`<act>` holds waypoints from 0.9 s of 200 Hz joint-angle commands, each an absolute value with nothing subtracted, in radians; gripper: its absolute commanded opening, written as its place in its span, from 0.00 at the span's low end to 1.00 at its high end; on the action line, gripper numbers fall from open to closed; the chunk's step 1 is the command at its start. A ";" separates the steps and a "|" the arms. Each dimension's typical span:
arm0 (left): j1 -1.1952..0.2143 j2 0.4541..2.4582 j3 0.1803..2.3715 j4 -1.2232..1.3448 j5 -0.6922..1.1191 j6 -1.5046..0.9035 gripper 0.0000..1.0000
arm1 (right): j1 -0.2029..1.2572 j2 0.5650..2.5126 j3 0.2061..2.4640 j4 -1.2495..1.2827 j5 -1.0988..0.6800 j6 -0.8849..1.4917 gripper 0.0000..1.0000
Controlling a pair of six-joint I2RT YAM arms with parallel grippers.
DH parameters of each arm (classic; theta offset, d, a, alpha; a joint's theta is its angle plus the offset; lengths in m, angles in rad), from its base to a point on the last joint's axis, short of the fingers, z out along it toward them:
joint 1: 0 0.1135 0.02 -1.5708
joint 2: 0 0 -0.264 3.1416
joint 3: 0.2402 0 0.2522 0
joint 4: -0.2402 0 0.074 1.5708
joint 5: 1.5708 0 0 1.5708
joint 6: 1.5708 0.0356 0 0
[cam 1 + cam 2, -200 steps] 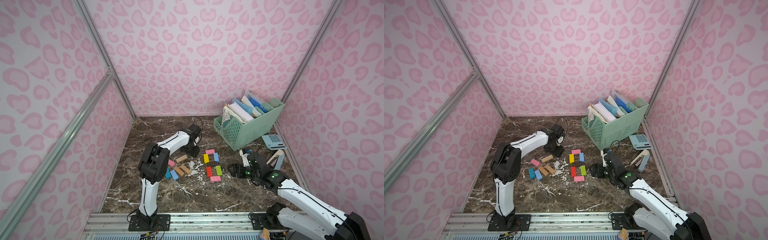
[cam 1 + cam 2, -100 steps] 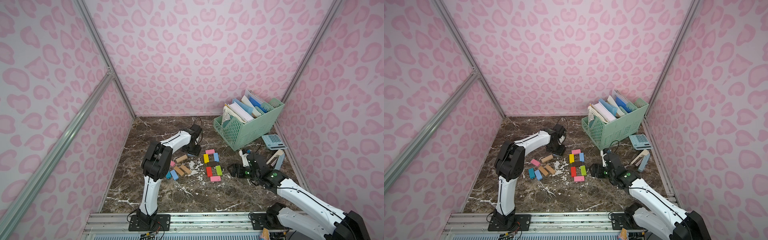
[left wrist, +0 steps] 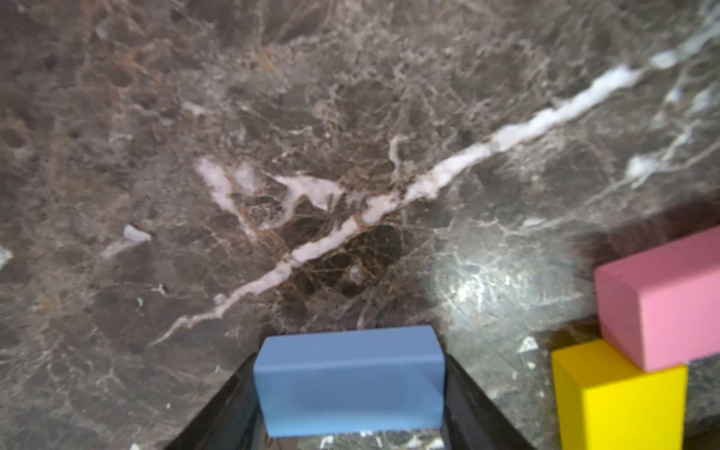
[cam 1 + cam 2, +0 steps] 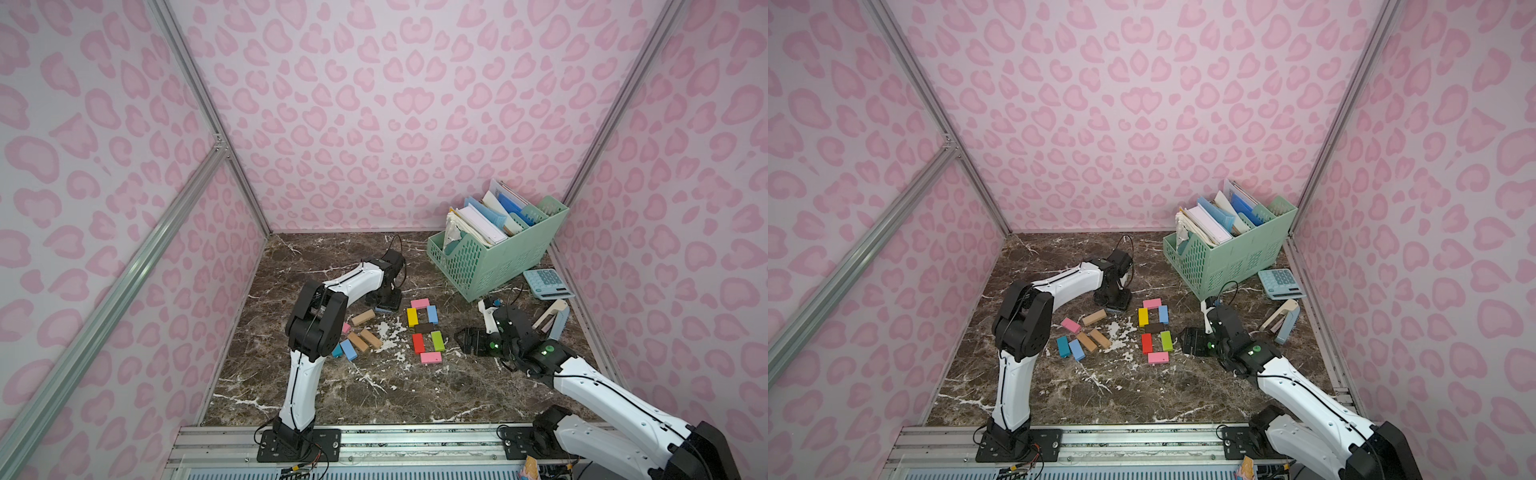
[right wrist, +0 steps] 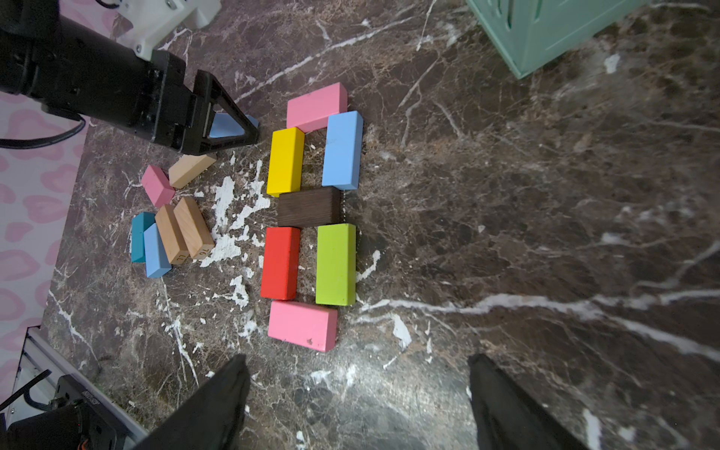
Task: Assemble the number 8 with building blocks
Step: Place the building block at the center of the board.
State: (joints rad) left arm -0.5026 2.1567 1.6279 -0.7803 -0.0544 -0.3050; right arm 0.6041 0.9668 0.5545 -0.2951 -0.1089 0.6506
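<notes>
- Seven blocks (image 4: 432, 314) form the number 8 (image 4: 424, 328) on the desk (image 4: 374, 395) in both top views; left pincer (image 4: 385, 305) mostly hides its catch.
- Left wrist: we see it clamping a light blue block (image 3: 348, 382), fingers (image 3: 218, 413) cut off.
- Right wrist: right pincer (image 5: 358, 405) gapes empty.

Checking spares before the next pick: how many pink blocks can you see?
3. The top pink block caps the eight; the bottom pink block closes it; the loose pink block lies in the spare pile. The left arm may hide others.
</notes>
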 commanded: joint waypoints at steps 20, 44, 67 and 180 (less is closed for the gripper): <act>-0.487 2.146 1.594 -0.771 -0.112 -0.368 0.60 | 0.604 0.962 0.547 -0.278 -0.109 0.652 0.90; -0.463 2.114 1.545 -0.743 -0.117 -0.398 0.59 | 0.604 0.959 0.548 -0.282 -0.107 0.652 0.90; -0.444 2.088 1.513 -0.716 -0.102 -0.408 0.59 | 0.604 0.956 0.546 -0.278 -0.110 0.655 0.90; -0.437 1.883 1.434 -0.716 -0.106 -0.358 0.84 | 0.606 0.951 0.532 -0.268 -0.114 0.654 0.90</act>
State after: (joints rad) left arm -0.4431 1.9274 1.4719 -0.7074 -0.1219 -0.4042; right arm 0.6041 0.9550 0.5411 -0.2886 -0.1127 0.6540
